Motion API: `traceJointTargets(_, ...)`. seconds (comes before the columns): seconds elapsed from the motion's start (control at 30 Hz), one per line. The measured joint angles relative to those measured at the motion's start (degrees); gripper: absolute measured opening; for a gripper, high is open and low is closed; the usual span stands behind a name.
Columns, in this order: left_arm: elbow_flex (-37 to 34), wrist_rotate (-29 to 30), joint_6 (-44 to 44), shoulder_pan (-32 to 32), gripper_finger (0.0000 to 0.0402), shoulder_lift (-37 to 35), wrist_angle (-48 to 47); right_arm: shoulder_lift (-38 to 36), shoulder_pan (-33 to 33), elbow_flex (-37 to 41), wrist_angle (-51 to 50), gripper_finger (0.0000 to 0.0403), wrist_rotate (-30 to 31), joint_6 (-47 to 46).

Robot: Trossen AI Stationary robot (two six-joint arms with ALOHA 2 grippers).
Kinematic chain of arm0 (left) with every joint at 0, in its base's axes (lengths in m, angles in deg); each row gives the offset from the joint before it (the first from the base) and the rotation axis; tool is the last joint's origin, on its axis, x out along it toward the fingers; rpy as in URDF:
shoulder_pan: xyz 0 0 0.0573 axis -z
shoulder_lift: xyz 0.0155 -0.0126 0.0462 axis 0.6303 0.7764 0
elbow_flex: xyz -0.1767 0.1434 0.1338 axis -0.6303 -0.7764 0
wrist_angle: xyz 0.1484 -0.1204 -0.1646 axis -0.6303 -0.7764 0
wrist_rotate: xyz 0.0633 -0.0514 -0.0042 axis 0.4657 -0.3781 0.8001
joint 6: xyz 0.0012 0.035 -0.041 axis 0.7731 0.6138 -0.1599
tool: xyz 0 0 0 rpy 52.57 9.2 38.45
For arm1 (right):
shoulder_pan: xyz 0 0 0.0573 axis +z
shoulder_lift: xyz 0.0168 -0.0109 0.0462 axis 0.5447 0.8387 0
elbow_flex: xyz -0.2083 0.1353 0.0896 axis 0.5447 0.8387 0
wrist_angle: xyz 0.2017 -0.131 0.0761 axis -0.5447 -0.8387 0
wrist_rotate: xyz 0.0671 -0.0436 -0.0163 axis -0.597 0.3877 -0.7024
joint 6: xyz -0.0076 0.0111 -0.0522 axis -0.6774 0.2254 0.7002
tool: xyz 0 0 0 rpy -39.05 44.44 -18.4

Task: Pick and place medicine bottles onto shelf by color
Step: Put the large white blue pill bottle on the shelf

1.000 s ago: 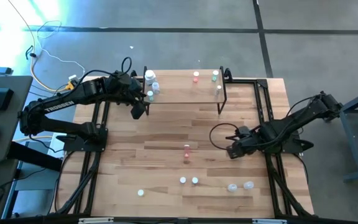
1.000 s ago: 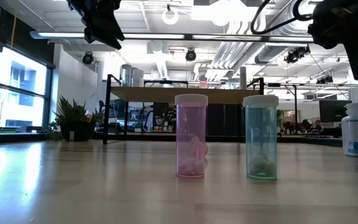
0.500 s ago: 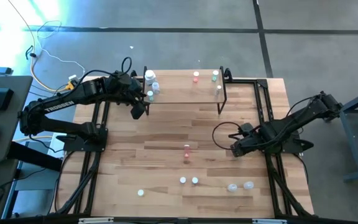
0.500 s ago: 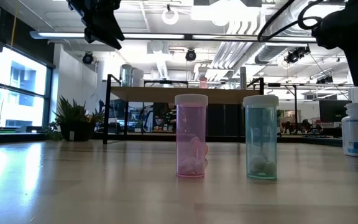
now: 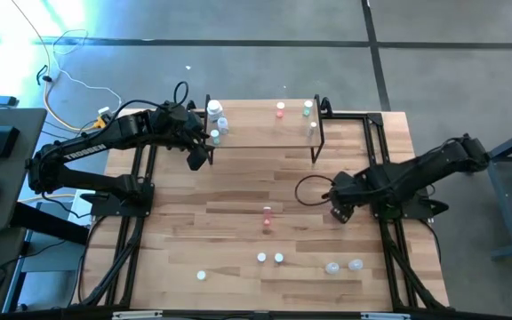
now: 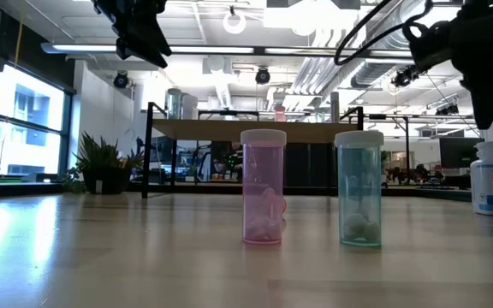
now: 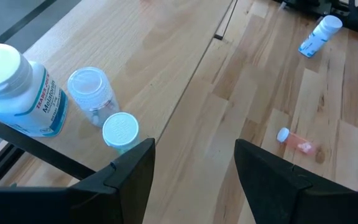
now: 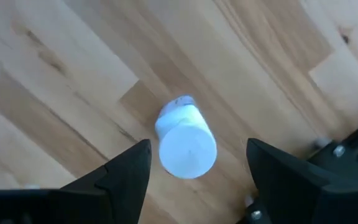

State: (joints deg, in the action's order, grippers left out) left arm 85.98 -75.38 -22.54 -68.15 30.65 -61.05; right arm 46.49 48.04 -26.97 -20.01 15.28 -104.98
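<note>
The shelf stands at the table's far middle. A large white bottle, a clear one and a pale-green-capped one stand at its left end. A pink bottle and a green one stand toward its right end. My left gripper hangs open by the shelf's left end, with nothing in it. My right gripper points down over the table's right middle, open. Its fingers stand on either side of a white-capped, pale blue bottle without touching it.
A pink bottle lies on its side at mid-table. Several more bottles stand near the front edge, among them a pink one and a teal one. Black frame rails run along both sides of the table.
My right arm's wrist has swung a little toward the table's left and far side. This has tipped the gripper more steeply downward, while its tip stays over about the same spot. The cable loop beside it has shifted left.
</note>
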Motion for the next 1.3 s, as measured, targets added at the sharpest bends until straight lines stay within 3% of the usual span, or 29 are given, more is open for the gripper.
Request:
traceJointTargets(0.17,0.01,0.0,-0.17,0.0,0.0209,0.0,-0.02,1.22,-1.33,0.0,-0.29,0.0255,-3.5,9.19)
traceJointTargets(0.43,0.01,0.0,-1.03,0.0,0.0209,0.0,-0.01,4.07,-1.26,0.0,-0.23,0.0254,-2.45,15.63)
traceJointTargets(1.3,0.01,0.04,1.65,-0.02,0.0209,0.0,-0.02,9.9,-1.18,2.8,-0.21,0.0254,-5.58,11.88)
